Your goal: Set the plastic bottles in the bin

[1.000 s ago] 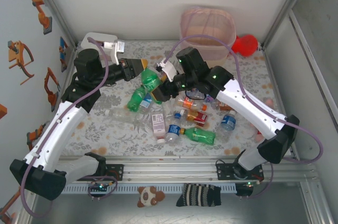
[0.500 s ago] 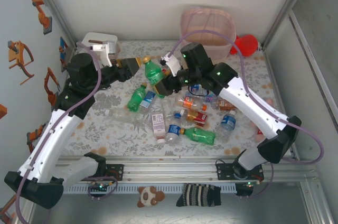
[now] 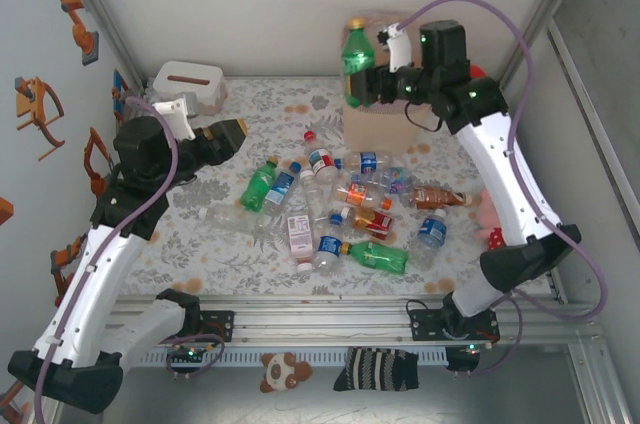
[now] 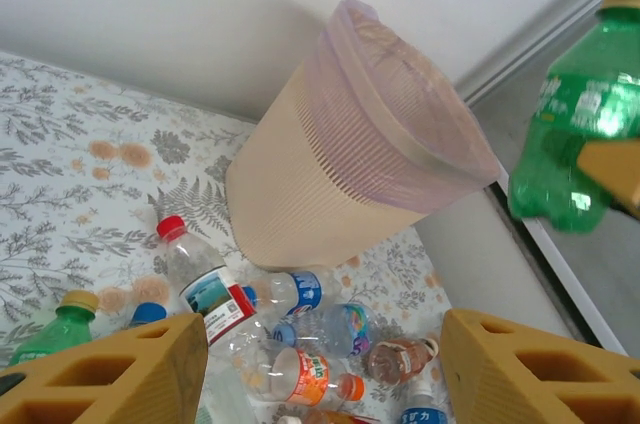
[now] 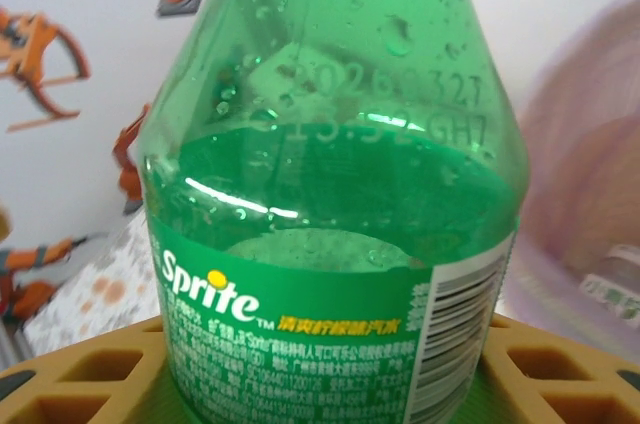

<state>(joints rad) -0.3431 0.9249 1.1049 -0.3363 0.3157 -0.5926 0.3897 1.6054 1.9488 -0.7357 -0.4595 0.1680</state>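
I'm holding my left tool (image 3: 228, 134) spread and empty above the counter (image 3: 220, 234), with loose bottles (image 3: 345, 206) lying scattered mid-counter beside it. Further right, my right tool (image 3: 365, 86) is pinching a green bottle (image 3: 357, 52) upright, raised in the air near the bin (image 3: 378, 126) at the back.

A low white tissue box with a brown slot (image 3: 188, 79) sits at the far left corner of a pale cloth printed with grey ferns and orange flowers (image 3: 190, 244). Orange cut-out stickers of robot arms (image 3: 40, 109) dot the white left wall. At the right edge of the cloth lie a small pink soft thing (image 3: 487, 213) and, just nearer, a small red one (image 3: 494, 238). Beyond the near metal rail (image 3: 320, 316), a brown-and-white plush toy (image 3: 281, 371) lies left of a striped knitted piece (image 3: 378, 369)
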